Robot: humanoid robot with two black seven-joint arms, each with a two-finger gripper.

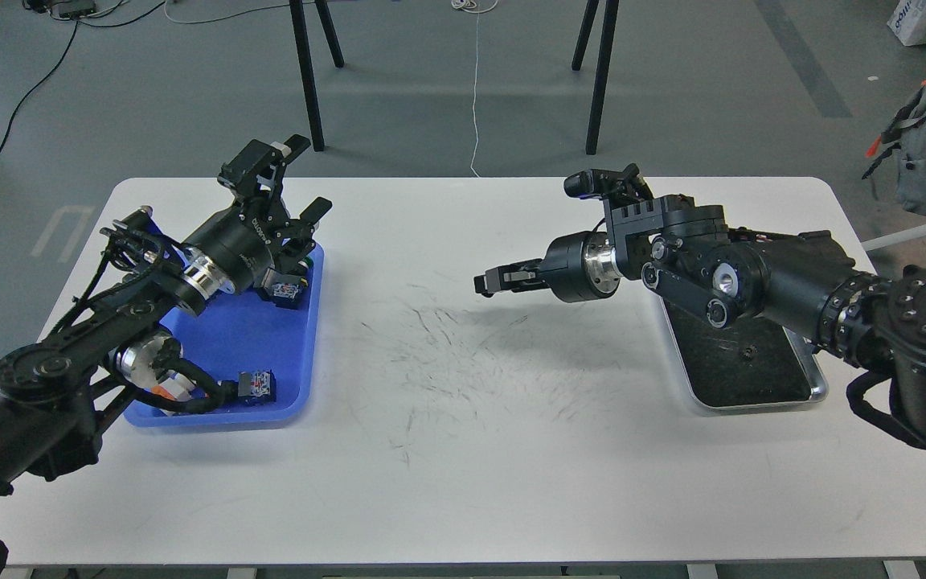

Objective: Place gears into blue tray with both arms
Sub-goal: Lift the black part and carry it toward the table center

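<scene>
Left arm reaches in over the blue tray [302, 338], which sits on the left side of the white surface [463, 450], and the left hand [302, 213] hovers above the tray's far end with its fingers spread apart, nothing visible between them. In the tray, a push-button switch lies at the far right corner, just under that hand, and a second switch [256, 386] rests near the front rim; more of the tray is hidden beneath the arm. Over on the right, the right arm stretches across the silver metal tray [813, 390], its right hand [485, 281] pointing left above the bare, scuffed middle of the surface, well apart from both trays. That hand is seen side-on and dark, so I cannot tell whether its fingers are pressed together or parted, but nothing is visible between them. On the silver tray's dark inside, one small black gear [748, 351] lies alone, near the middle.
</scene>
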